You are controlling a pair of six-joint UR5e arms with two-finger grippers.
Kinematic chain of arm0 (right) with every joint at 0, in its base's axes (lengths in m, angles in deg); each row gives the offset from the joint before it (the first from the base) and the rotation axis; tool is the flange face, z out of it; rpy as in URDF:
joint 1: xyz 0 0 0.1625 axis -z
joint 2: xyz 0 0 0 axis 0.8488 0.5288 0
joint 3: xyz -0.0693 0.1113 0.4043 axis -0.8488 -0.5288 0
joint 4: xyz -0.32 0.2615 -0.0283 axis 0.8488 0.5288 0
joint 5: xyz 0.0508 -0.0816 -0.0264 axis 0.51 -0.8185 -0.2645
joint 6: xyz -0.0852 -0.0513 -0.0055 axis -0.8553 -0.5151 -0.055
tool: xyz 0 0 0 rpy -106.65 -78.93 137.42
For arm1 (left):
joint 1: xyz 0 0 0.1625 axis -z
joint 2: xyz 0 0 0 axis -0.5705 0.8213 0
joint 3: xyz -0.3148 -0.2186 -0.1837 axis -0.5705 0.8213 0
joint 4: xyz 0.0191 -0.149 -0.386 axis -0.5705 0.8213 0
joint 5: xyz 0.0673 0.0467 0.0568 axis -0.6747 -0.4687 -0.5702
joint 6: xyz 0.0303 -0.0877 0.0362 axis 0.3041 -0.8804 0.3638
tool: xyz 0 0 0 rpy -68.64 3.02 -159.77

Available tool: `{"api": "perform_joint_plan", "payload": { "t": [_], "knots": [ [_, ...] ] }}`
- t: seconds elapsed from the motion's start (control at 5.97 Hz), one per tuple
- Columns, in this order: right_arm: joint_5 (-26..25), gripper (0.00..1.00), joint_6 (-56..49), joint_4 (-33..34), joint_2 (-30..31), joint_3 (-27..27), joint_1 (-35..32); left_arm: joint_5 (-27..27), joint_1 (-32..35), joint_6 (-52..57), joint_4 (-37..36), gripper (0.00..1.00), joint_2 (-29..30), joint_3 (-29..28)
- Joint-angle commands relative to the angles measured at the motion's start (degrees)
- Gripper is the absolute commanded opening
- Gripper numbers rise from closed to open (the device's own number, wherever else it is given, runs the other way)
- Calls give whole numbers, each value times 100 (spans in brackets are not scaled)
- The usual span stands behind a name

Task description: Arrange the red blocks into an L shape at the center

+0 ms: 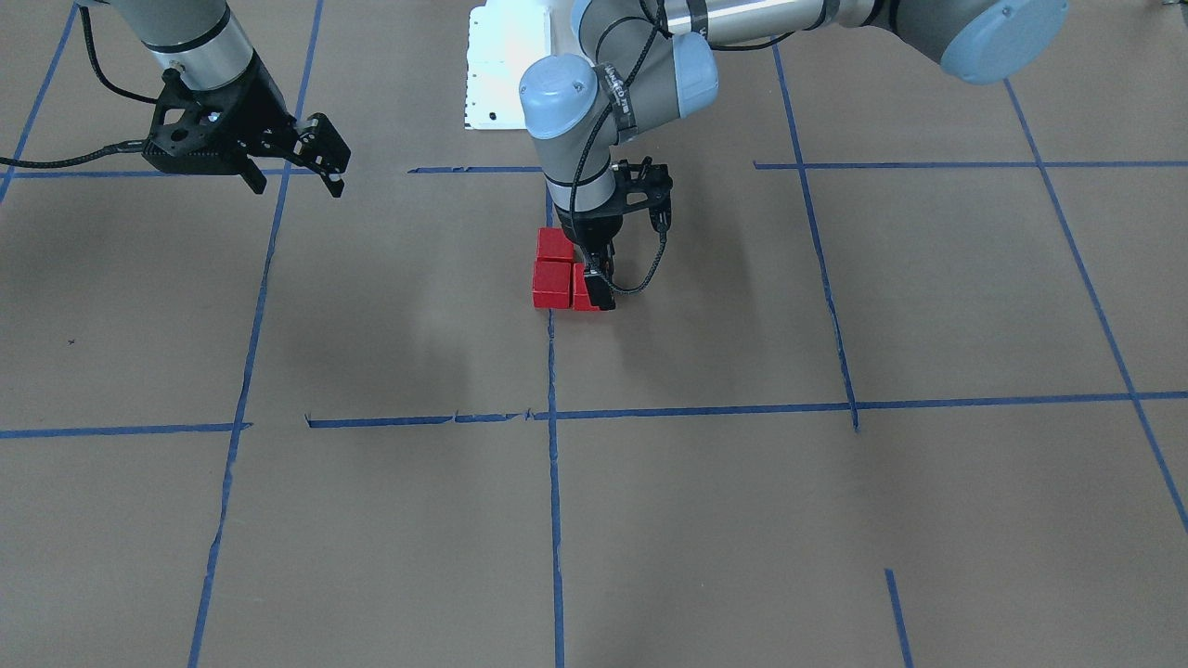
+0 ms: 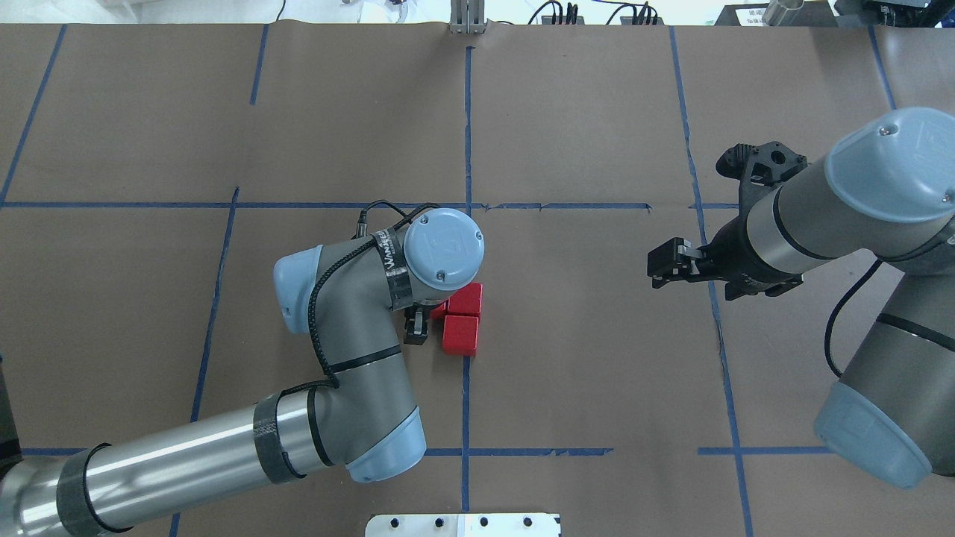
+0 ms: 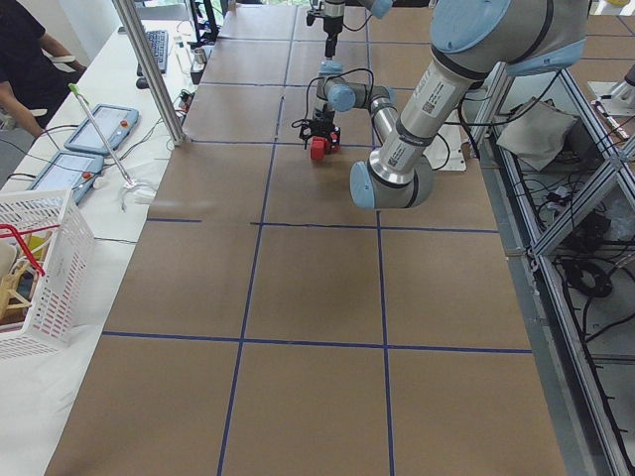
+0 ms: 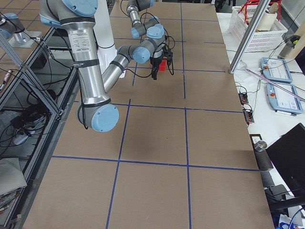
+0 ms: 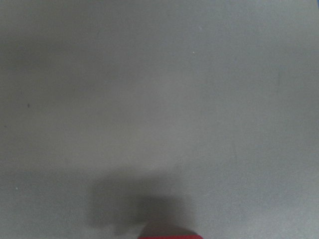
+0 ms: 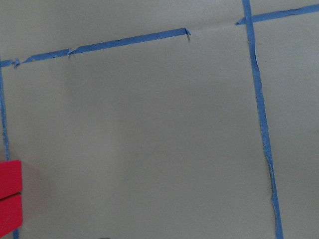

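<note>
The 3 small bright red matte cubes (image 1: 551, 284) touch in an L in the middle taped cell (image 1: 705, 306) of the brown paper bench (image 1: 928, 520). The left pincer (image 1: 597, 278) is right at the third cube (image 1: 580, 289). The right pincer (image 1: 297, 188) hangs spread, well apart. Likely only lifting away remains.

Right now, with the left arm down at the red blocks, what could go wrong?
The left fingers are down at the third block, tight beside its neighbour. Lifting off-axis might drag it and break the L. A nudge could also push the block nearest the robot off the tape line. I cannot tell whether the fingers are clamped.
</note>
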Motion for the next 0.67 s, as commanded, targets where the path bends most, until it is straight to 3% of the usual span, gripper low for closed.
{"api": "perform_joint_plan", "payload": {
  "t": [0.0,0.17,0.5],
  "knots": [
    [47,100,-17,4,4,11,-26,279,124,1138,-211,100,-672,1448],
    [74,100,-52,30,21,-33,-165,385,177,1840,-203,100,-1286,2381],
    [748,100,-523,31,476,-51,-1103,447,370,3953,-185,100,-2131,3134]
  ]
}}
